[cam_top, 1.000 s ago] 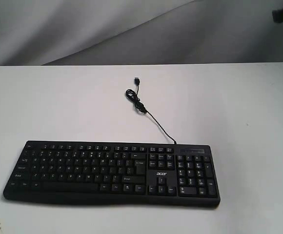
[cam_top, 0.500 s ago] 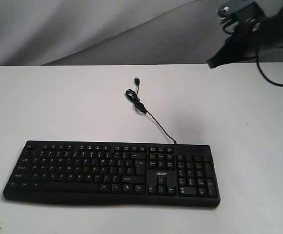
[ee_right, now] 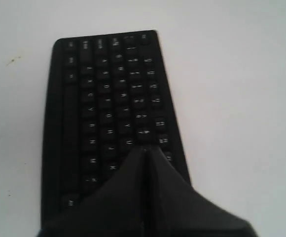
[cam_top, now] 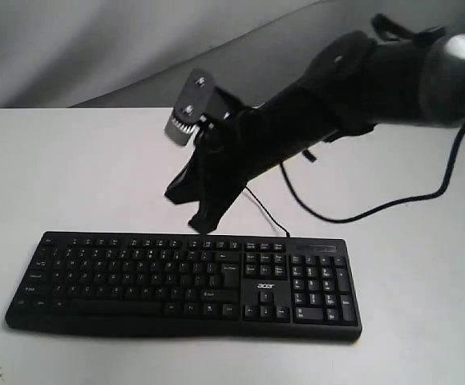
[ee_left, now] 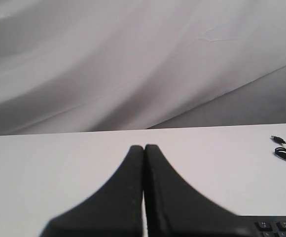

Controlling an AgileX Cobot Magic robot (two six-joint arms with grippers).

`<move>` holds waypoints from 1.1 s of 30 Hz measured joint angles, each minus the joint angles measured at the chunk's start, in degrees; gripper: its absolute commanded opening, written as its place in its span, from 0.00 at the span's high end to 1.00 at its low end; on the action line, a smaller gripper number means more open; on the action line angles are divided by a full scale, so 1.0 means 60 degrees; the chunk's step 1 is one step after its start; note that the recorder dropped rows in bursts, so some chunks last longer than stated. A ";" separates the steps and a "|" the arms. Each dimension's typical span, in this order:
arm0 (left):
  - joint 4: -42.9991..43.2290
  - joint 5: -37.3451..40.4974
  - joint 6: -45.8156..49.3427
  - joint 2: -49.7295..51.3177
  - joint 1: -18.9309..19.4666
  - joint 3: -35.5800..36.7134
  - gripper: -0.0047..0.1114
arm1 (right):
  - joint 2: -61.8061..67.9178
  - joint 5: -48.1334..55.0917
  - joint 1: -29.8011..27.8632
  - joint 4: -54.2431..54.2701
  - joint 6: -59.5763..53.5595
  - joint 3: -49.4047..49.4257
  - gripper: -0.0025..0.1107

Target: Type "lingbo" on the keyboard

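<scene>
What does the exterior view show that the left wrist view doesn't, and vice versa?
Exterior only: the whole keyboard with keypad and acer logo, and the right arm reaching down toward its back edge. Left wrist only: the left jaws, shut and empty, plus the cable's USB plug, hidden behind the arm in the exterior view. Both: the white table, the grey backdrop and a corner of the keyboard.

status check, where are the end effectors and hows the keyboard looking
Right end effector shut, tip near the back edge of the keyboard. Left end effector shut, off the keyboard. Cable trails behind, off the keys.
</scene>
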 measured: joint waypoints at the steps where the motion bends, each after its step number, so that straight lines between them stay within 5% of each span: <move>1: 0.0000 0.0000 0.0000 0.0000 0.0000 0.0000 0.96 | 0.0090 -0.0134 0.0248 -0.0101 0.0000 0.0044 0.98; 6: 0.0000 0.0000 0.0000 0.0000 0.0000 0.0000 0.96 | 0.0615 -0.0436 0.0998 -0.0205 -0.0022 0.0142 0.98; 33: 0.0000 0.0000 0.0000 0.0000 0.0000 0.0000 0.96 | 0.1941 -0.0726 0.1016 -0.0205 -0.0493 0.0181 0.98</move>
